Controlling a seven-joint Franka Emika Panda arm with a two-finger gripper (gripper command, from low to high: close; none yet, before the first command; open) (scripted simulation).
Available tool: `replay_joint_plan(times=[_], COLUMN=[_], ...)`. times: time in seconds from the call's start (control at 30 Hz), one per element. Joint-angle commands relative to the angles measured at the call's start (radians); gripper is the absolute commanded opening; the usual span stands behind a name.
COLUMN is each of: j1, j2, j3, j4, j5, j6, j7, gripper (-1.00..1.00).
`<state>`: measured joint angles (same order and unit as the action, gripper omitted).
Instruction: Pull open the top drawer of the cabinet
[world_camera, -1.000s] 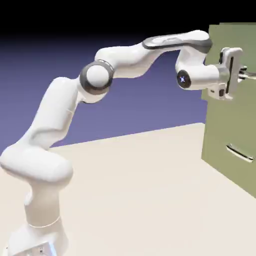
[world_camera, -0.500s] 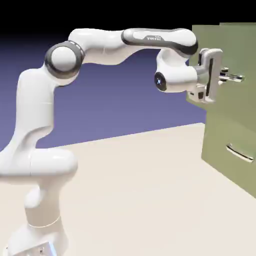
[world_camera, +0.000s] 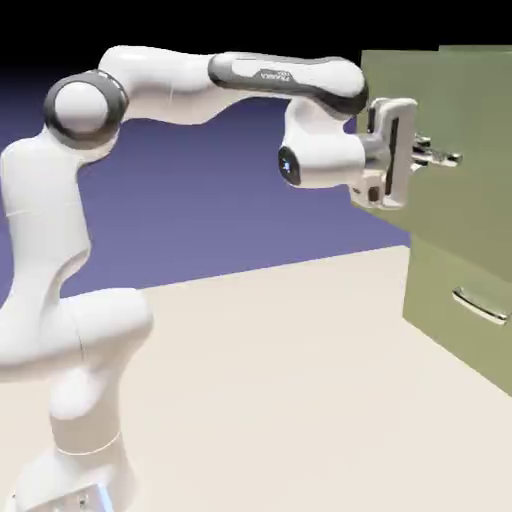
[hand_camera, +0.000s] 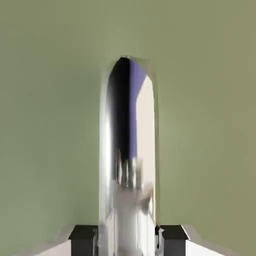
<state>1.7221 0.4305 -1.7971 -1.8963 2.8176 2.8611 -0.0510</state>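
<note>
- Now we see the tool (world_camera: 432, 156) pinching the silver handle (hand_camera: 128, 150) of the top drawer (world_camera: 470, 110).
- We see that drawer protruding from the cabinet (world_camera: 450, 290), above the lower drawer (world_camera: 470, 330).

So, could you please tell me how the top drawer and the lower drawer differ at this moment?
The top drawer stands pulled out from the cabinet; the lower drawer sits flush. The pincer is shut on the top drawer's handle; the lower drawer's handle is untouched. Both are olive green with slim silver bar handles.
</note>
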Motion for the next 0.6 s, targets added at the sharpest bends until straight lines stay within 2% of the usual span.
replay_joint_plan(times=[0.0, 0.47, 0.5, 0.57], j1=[-0.004, 0.454, 0.454, 0.49], j2=[0.025, 0.246, 0.246, 0.269], j3=[-0.003, -0.427, -0.427, -0.456], j4=[-0.008, -0.348, -0.348, -0.378], j5=[-0.021, -0.137, -0.137, -0.149], j6=[-0.007, -0.058, -0.058, -0.056], j7=[0.043, 0.23, 0.23, 0.243], gripper=[-1.0, -1.0, 1.0, 1.0])
